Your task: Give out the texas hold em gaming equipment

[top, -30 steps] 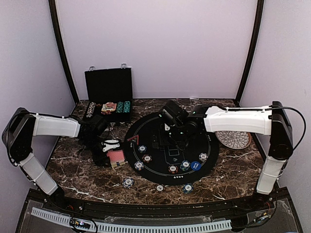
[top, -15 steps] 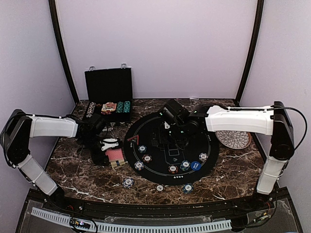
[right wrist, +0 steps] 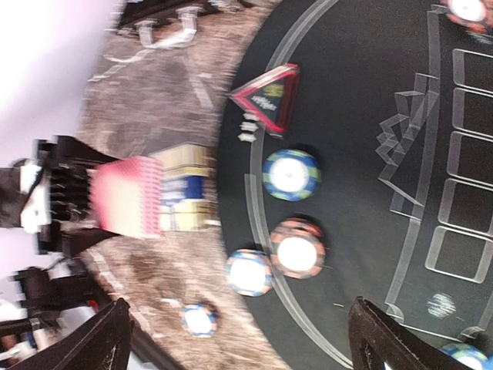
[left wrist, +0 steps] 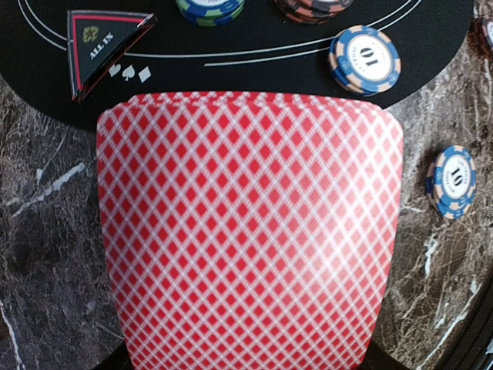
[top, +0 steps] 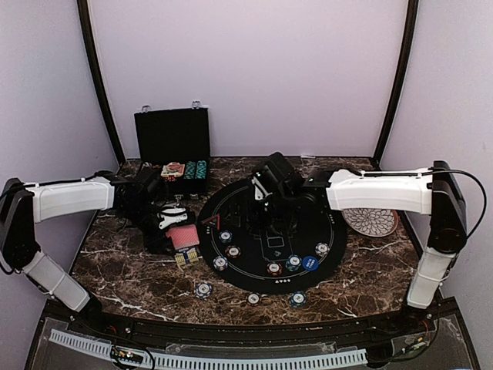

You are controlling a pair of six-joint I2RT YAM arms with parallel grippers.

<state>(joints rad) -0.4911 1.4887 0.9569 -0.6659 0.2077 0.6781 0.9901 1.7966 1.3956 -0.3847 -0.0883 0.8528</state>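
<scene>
Your left gripper point(top: 176, 230) has lifted the red cards point(left wrist: 246, 231) just left of the black mat point(top: 323, 231), holding them tight. Your right gripper point(right wrist: 240, 308) hangs wide open over the mat. I think dealing comes next.

The left arm point(top: 73, 198) and the right arm point(top: 377, 191) are built alike, each with long, smooth white shells with rounded edges joined by bulky black joint housings. A thin black cable point(top: 462, 179) runs along the top of the right arm's white shell and round its black joint, and a similar thin line follows the left arm's shell. Both wrists end in dark blocks: the left gripper point(top: 173, 230) carries a small white part, while the right gripper point(right wrist: 240, 312) has matte black, angular fingers point(right wrist: 104, 343).
</scene>
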